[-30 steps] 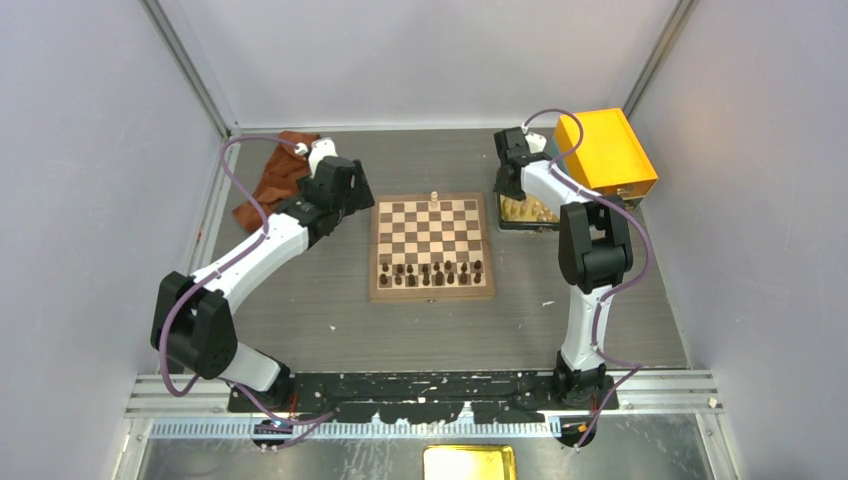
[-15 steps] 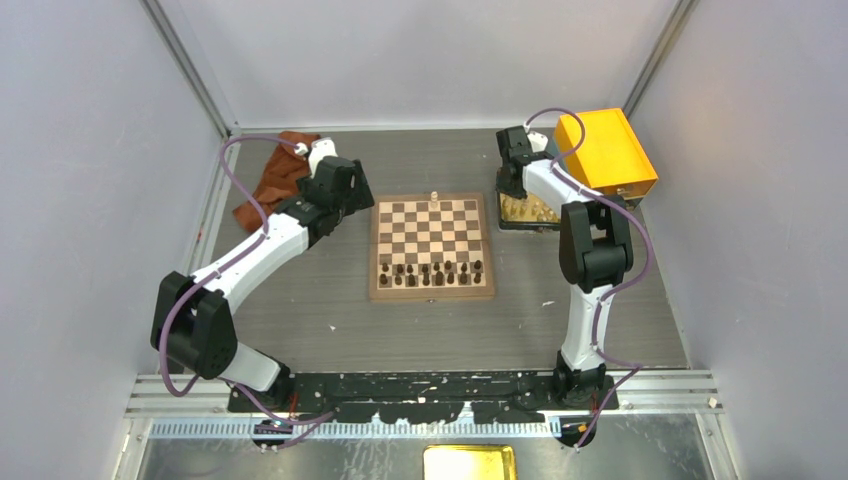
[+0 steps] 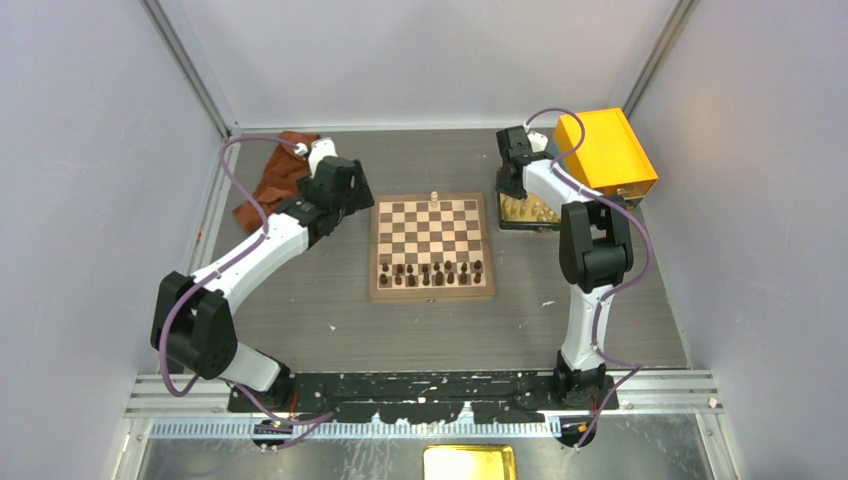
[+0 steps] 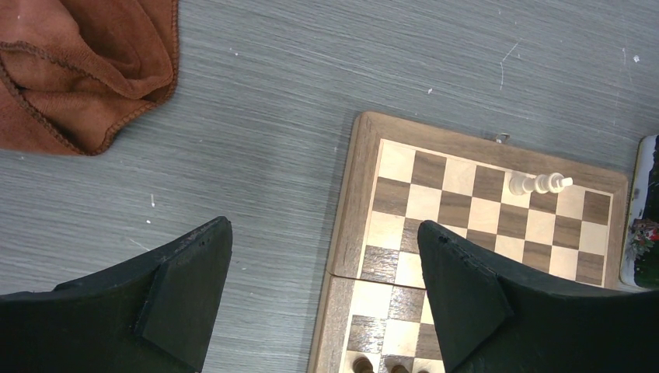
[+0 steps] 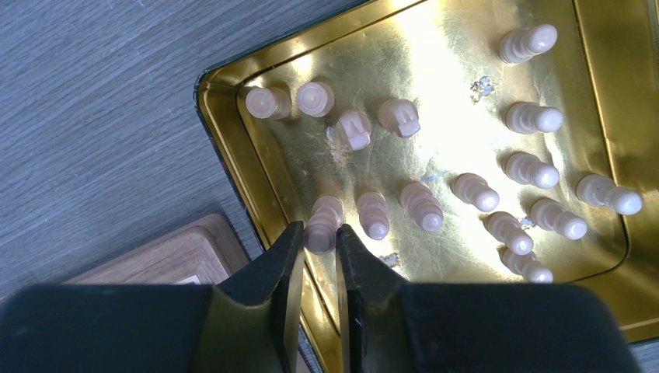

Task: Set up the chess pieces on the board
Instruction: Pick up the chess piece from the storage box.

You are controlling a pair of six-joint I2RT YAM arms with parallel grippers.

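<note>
The board [image 3: 375,250] lies mid-table with one pale cream piece [image 3: 434,198] on its far row and dark pieces [image 3: 430,272] along the near rows. In the left wrist view that cream piece [image 4: 536,183] stands on a far-row square. My left gripper [image 4: 324,225] hangs open above the table left of the board, holding nothing. In the right wrist view several cream chess pieces [image 5: 474,190] stand in a golden tray [image 5: 225,148]. My right gripper [image 5: 320,228] is shut on the top of one cream piece [image 5: 324,217] at the tray's near left edge.
An orange-yellow box [image 3: 605,150] sits at the back right, beside the tray [image 3: 520,212]. A brown cloth [image 3: 275,180] lies crumpled at the back left, behind the left arm. A corner of the board [image 5: 171,256] shows just left of the tray.
The right gripper's jaws have closed in on the cream piece in the tray. Neither arm has visibly shifted, and the left gripper stays open.
</note>
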